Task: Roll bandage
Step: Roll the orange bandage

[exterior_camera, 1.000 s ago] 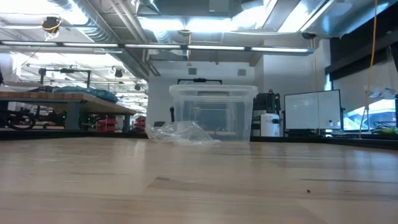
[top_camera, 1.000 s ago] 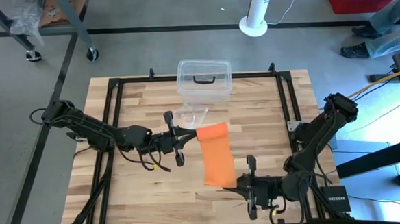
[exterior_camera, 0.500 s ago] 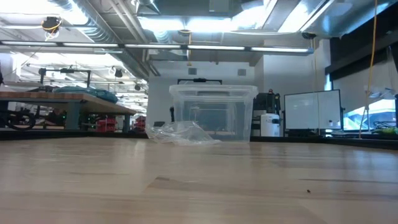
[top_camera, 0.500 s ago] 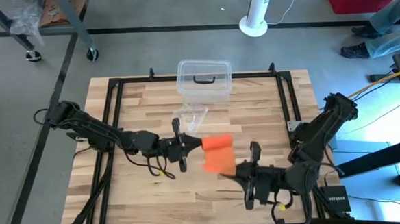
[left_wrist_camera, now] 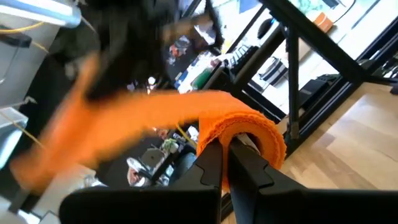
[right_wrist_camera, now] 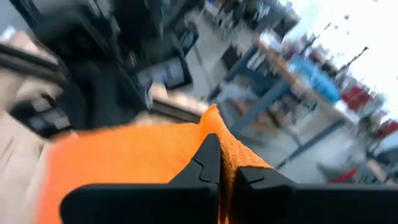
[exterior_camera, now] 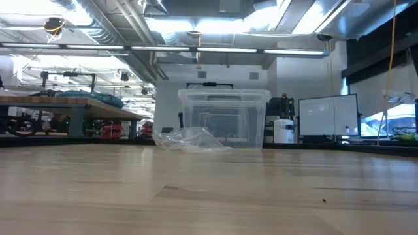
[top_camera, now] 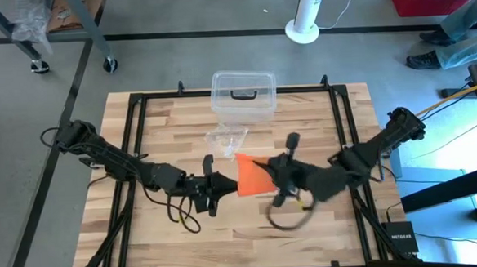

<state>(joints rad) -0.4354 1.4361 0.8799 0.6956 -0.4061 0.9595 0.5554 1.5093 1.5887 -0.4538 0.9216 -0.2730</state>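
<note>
On the high view, taken from left to right, the left gripper is found just short of the table's centre, its arm reaching in from nine o'clock. Its fingers are pressed together on one end of the bandage, as the left wrist view shows: orange fabric is looped over the closed tips. The bandage is held off the wood as a short, slack orange span, with its long axis running roughly from nine o'clock to three o'clock between the two tools. At its three o'clock end the right gripper is clamped on the other end; in the right wrist view the cloth is seen pinched in the shut fingers. Each arm is thus at an end, neither nearer the middle.

The coming move is judged to turn on this line: a roll can be wound only about an axis crossing the strip's length.

At twelve o'clock a clear plastic box is stood, with a crumpled transparent piece just beside it.
</note>
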